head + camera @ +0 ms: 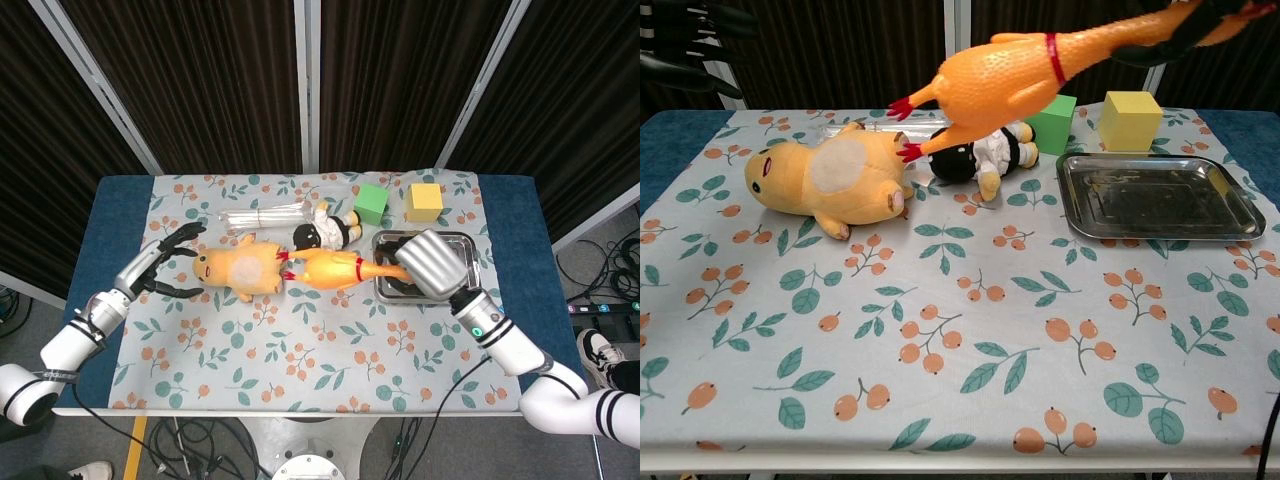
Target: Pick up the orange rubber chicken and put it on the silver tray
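The right hand [432, 262] grips the pebbly orange rubber chicken [1025, 75] by its neck end, holding it aloft, stretched out beside the shiny rectangular silver tray [1240, 205]. The left hand [168, 262] hangs empty, fingers spread, near the soft yellow plush toy [830, 180].

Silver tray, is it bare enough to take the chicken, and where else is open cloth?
The silver tray looks empty. Open cloth spans the whole near half of the table, in front of the yellow plush and tray. The far edge is crowded: doll, green block, yellow block.
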Controlling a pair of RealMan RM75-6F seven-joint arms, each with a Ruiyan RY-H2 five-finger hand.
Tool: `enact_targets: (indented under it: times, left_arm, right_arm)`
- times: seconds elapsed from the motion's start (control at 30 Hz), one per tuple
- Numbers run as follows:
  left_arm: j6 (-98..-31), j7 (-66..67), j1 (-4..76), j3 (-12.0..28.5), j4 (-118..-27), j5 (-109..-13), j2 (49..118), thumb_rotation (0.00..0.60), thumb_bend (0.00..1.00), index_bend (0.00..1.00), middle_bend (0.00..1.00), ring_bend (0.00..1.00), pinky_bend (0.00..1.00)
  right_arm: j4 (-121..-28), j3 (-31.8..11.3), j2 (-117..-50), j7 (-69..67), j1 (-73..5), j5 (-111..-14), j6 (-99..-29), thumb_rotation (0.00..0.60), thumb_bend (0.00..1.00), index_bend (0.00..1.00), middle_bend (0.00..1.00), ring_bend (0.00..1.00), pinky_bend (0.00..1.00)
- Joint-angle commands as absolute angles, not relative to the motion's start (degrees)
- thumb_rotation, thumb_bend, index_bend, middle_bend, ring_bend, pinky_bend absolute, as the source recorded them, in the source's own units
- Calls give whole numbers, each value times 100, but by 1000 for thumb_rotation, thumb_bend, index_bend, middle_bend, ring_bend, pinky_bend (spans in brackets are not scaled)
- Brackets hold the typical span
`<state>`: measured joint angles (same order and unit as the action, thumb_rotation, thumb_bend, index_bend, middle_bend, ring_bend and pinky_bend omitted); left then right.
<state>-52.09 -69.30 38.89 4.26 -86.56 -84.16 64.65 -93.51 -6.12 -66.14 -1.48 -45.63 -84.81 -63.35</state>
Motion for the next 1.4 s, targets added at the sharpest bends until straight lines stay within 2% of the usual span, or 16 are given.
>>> enact_targets:
  times: [0.03, 0.33, 0.5, 0.97, 1.17, 1.3, 1.33, 1.4]
  left_arm:
    - [-5153, -6948, 3840, 414, -8593, -8349, 6504, 600, 116, 186, 117, 106, 232]
    - [-4949, -7139, 3823, 489, -8406, -8190, 6570, 600, 105, 186, 117, 106, 232]
    - [-4815, -7160, 3828, 527, -8357, -8113, 6587, 600, 105, 186, 118, 106, 232]
    - [-4631, -7373, 3821, 544, -8389, -8242, 6549, 600, 104, 186, 117, 106, 232]
    - [-4610, -7416, 3808, 527, -8376, -8287, 6567, 600, 105, 186, 118, 107, 232]
    - [-4602, -7449, 3818, 505, -8413, -8363, 6559, 600, 105, 186, 117, 106, 232]
    - [-4633, -7492, 3811, 509, -8414, -8387, 6567, 600, 105, 186, 118, 106, 232]
    - [-4676, -7609, 3800, 497, -8406, -8449, 6578, 600, 105, 186, 117, 106, 232]
  right_arm:
    - [-8592, -273, -6419, -1778, -3925, -8333, -6398, 600, 462, 836, 660, 667, 927]
    - [-6899, -133, -7152, -3544, -3577, -8412, -6240, 600, 464, 850, 670, 678, 931]
    - [-6111, -36, -7553, -3941, -3511, -8530, -6091, 600, 464, 851, 670, 678, 931]
    - [-4569, -83, -8531, -5299, -3462, -8689, -6029, 600, 462, 853, 671, 678, 927]
    - [-4024, -12, -8917, -5574, -3505, -8764, -5819, 600, 454, 851, 671, 636, 829]
    - [-3679, 14, -9133, -5731, -3535, -8809, -5746, 600, 408, 823, 671, 597, 762]
    - [-3589, 49, -9171, -5756, -3545, -8840, -5699, 600, 385, 812, 671, 577, 731]
    - [-3458, 93, -9224, -5759, -3546, -8865, -5617, 600, 257, 765, 653, 507, 631]
